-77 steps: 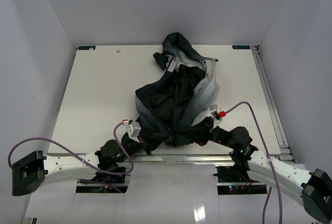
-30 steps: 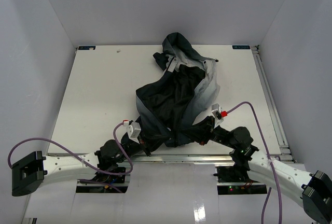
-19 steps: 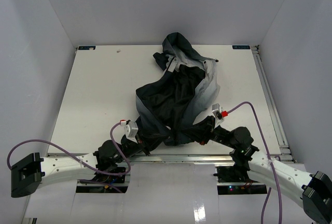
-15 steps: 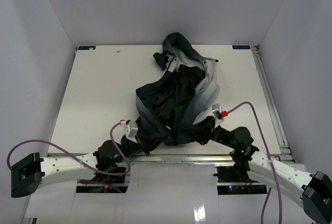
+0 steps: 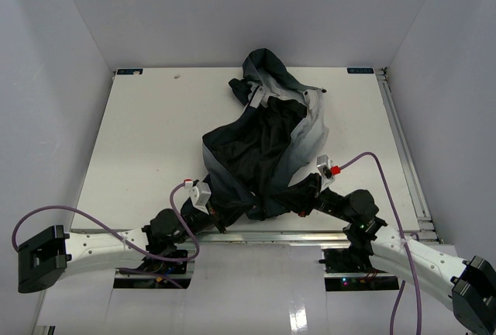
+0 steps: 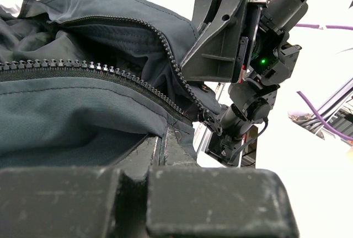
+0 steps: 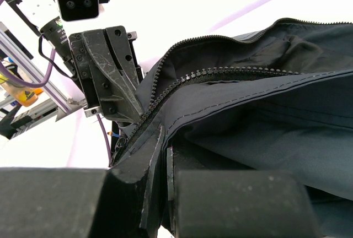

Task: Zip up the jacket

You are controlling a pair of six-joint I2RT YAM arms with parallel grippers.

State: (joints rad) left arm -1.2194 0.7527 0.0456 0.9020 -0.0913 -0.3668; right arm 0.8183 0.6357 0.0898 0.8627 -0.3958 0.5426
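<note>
Both hands pinched on the jacket [image 5: 263, 137] hem, zipper not joined.
The jacket lies bunched mid-table [image 5: 139, 133], its hem at lower centre of the top view. The left hand [image 6: 164, 139] and right hand [image 7: 163, 139] each clamp fabric beside the zipper teeth [image 6: 110, 71]. Risk: thin cloth slips from a pinch, or the slack rows twist and the ends fail to mate.
</note>
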